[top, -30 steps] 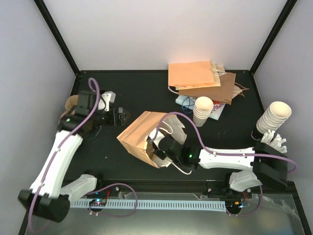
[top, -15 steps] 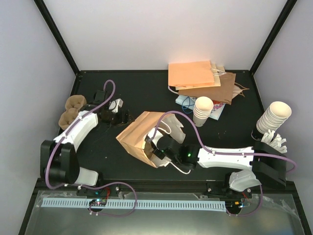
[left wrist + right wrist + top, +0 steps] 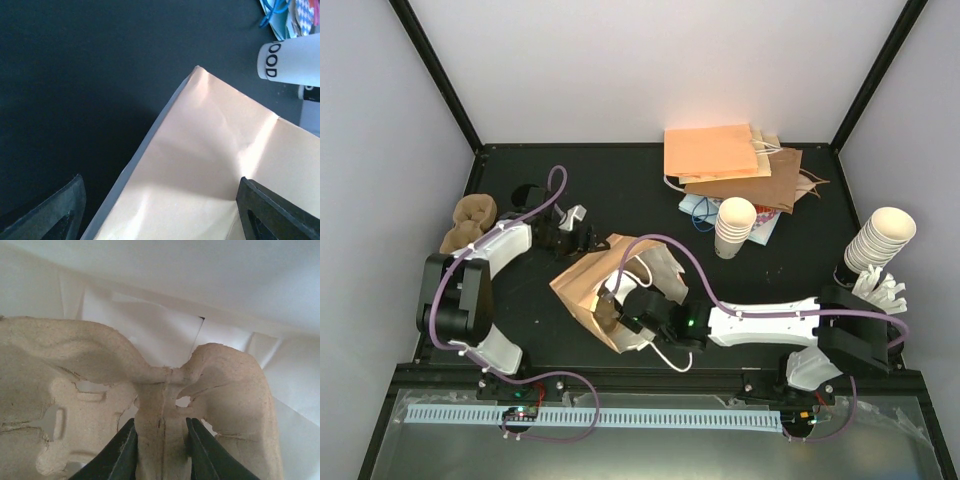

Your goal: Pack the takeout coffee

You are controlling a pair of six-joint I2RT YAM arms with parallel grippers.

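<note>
A tan paper bag [image 3: 582, 285] lies on its side mid-table, mouth toward the near right. My right gripper [image 3: 632, 318] is inside that mouth. In the right wrist view it [image 3: 161, 450] is shut on the centre post of a brown moulded-pulp cup carrier [image 3: 75, 355], with the bag's white lining behind it. My left gripper [image 3: 580, 238] hovers at the bag's far corner. In the left wrist view it [image 3: 160, 215] is open, a finger [image 3: 55, 215] on each side of the bag's panel [image 3: 200, 165]. No takeout coffee shows in any view.
More pulp carriers [image 3: 470, 222] sit at the far left edge. One stack of lidless white cups [image 3: 735, 228] stands behind the bag, another [image 3: 878, 240] at the right edge. Flat paper bags [image 3: 720, 158] are piled at the back.
My left arm has swung in from the left, and its gripper now sits over the bag's far corner. The right gripper has pushed the carrier deeper, nudging the bag leftward.
</note>
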